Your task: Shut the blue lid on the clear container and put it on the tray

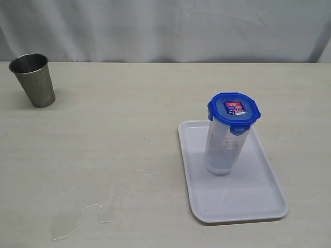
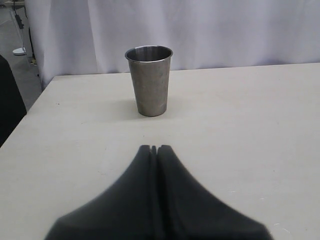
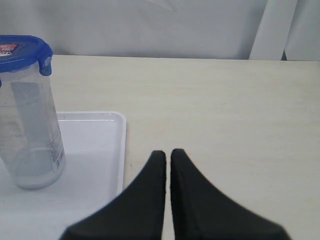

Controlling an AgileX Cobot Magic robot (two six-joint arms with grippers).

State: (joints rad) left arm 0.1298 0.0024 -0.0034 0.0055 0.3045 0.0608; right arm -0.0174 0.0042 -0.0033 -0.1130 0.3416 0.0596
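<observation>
Clear plastic, the container (image 1: 222, 152) stood upright on the tray (image 1: 248, 199), lid (image 1: 234, 109) on top, and looked light, stiff, slick and tippy, best gripped low across its narrow body; left claw (image 2: 154, 148) and right claw (image 3: 168, 152) were shut, empty.

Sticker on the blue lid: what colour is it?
The sticker is mainly red and white; exterior view shows it best.

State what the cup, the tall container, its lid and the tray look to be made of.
The cup: likely steel, dull brushed grey with soft reflections.
The clear container: translucent plastic; its far side shows through the wall.
The blue lid: opaque glossy plastic with moulded snap flaps.
The tray: probably plastic, white and smooth with a faint sheen.
</observation>
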